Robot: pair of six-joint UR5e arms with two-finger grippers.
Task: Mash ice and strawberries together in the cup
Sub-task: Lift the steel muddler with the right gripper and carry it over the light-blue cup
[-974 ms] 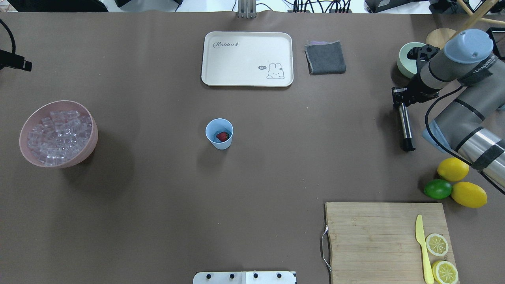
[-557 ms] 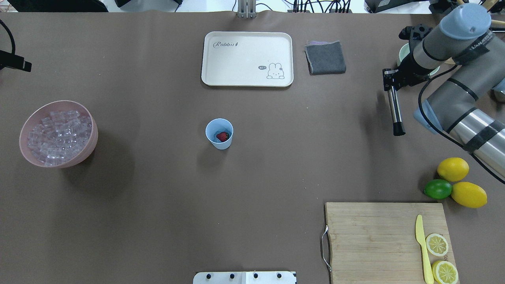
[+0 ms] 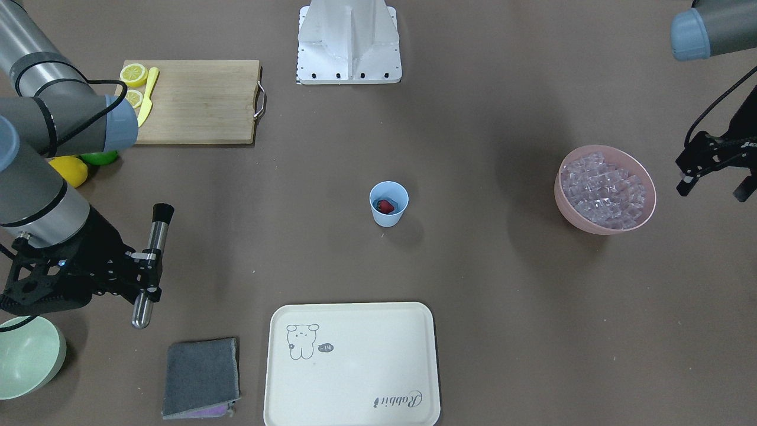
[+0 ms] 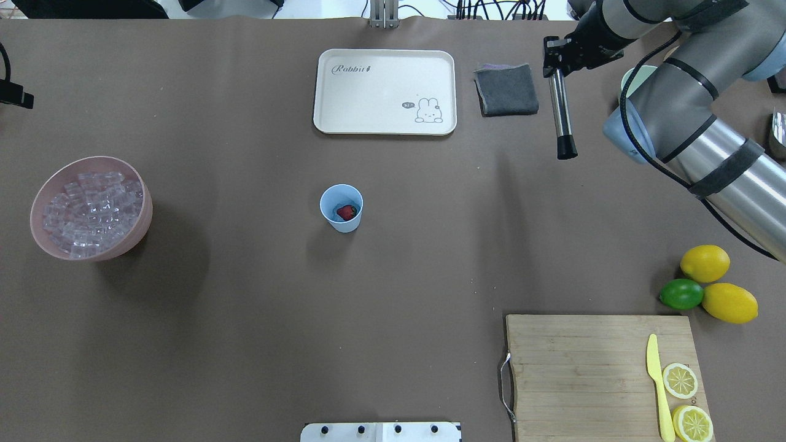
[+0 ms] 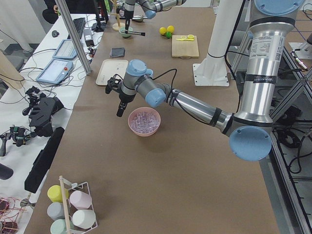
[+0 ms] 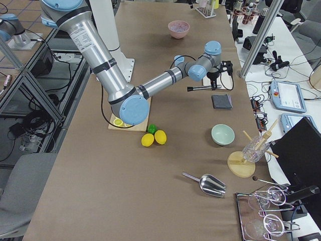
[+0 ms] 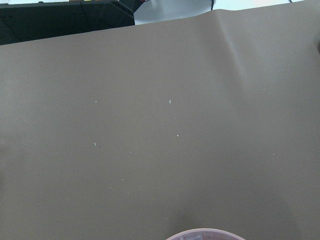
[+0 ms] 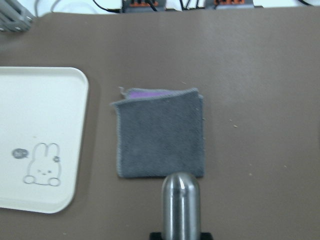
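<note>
Here, the strawberry (image 4: 347,212) is seen inside the cup (image 4: 341,226) at the middle of the surface (image 4: 245,319), the ice (image 4: 89,212) heaped in the pink bowl (image 4: 134,240) far left, a metal muddler (image 4: 562,113) clamped in the right pincer (image 4: 554,61), and the left pincer (image 3: 709,192) held spread and empty.

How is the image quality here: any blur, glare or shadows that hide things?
Right wrist view: soft overall, the cloth fuzzy, a bright glare streak on the masher close to the lens. Overhead view: sharp, even light; soft shadows fall beside the cup and the pink bowl, hiding nothing. Left wrist view: mostly bare table, only the bowl's rim at the bottom edge.
</note>
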